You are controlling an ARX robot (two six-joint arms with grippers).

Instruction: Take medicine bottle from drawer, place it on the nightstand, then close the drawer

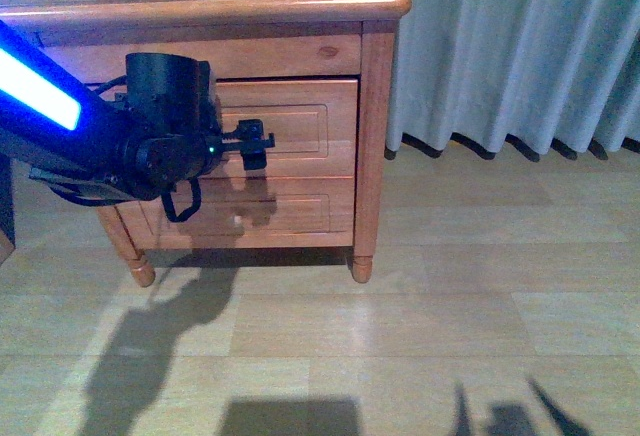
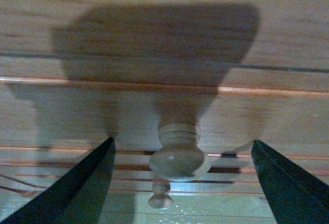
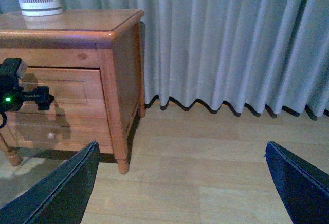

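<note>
Left gripper [image 1: 255,144] is sitting wide open straddling the drawer [image 1: 305,116] knob [image 2: 180,157], holding nothing; closing too shallow, it's likely slipping off that round knob mid-pull.

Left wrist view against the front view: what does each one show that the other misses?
Only the left wrist view shows the upper knob close up, sitting inside the wide-open left gripper. Only the front view shows the whole nightstand and the curtain. Both show the shut drawer front and the lower knob.
</note>
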